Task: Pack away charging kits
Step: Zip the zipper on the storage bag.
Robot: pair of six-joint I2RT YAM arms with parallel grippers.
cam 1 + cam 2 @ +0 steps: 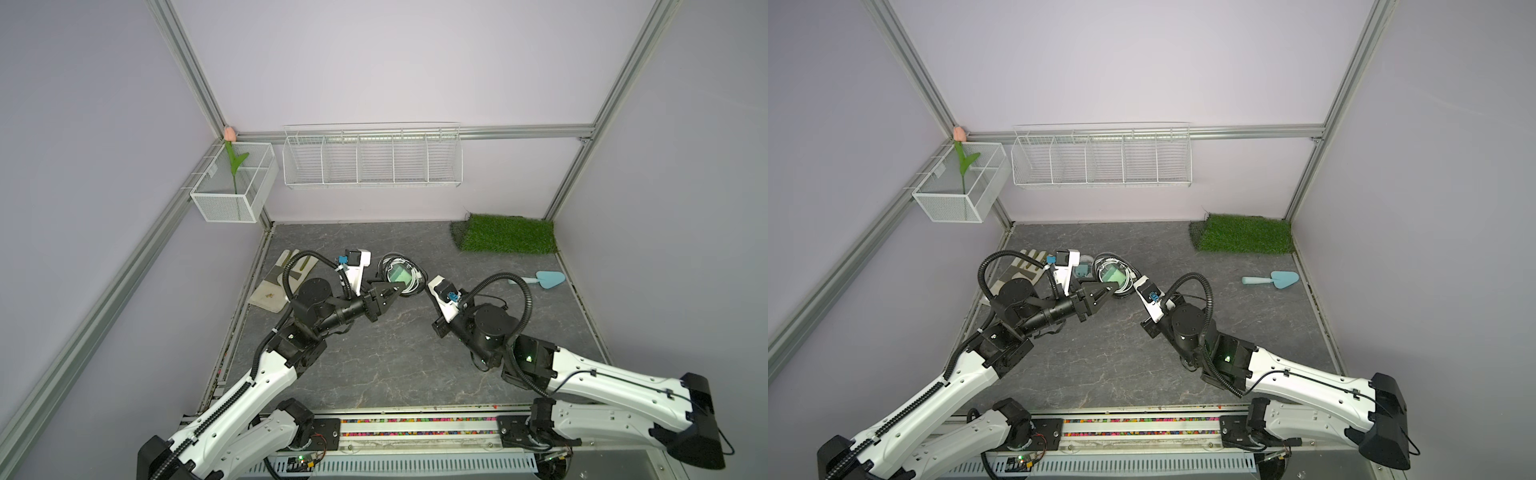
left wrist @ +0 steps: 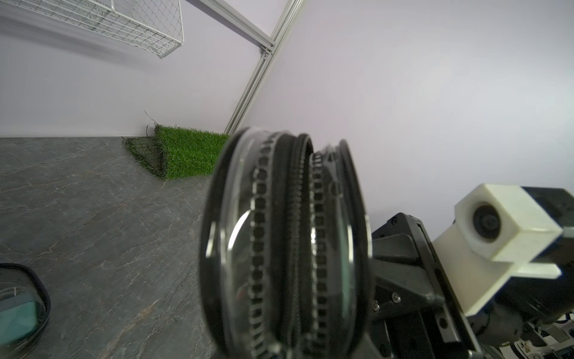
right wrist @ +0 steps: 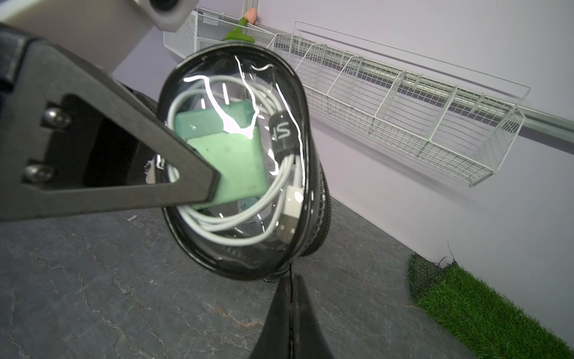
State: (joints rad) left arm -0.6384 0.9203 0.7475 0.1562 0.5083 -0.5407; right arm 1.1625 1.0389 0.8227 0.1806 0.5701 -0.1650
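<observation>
Left end effector (image 1: pixel 397 291): jaws partly closed and clamped on a round case (image 1: pixel 401 274) with a black rim and clear faces. In the right wrist view one black finger (image 3: pixel 124 155) lies flat across the clear face of the case (image 3: pixel 236 261). The left wrist view shows the case (image 2: pixel 279 248) edge-on, its zipper running round the rim.

Contents, through the clear face: one mint-green charger block (image 3: pixel 236 161) with a coiled white cable (image 3: pixel 217 223) looped around it. A dark band wraps the coil.

Case position: held upright on edge over the middle of the counter (image 1: pixel 374 353), between the two arms. Its lower edge is well clear of the counter.

Right end effector (image 3: pixel 292 298): jaws fully closed, tips just under the case rim. A thin dark strand runs from the tips up to the rim; cannot tell if it is pinched.

A second black-rimmed case (image 2: pixel 43 298) lies on the counter near the left arm, a teal block (image 2: pixel 18 310) inside it.

Also on the counter: a glove (image 1: pixel 282 282) at far left, a light-blue trowel (image 1: pixel 544 280) at right, a grass mat (image 1: pixel 507 235) in the far-right corner. A wire rack (image 1: pixel 372 156) hangs on the back wall.
</observation>
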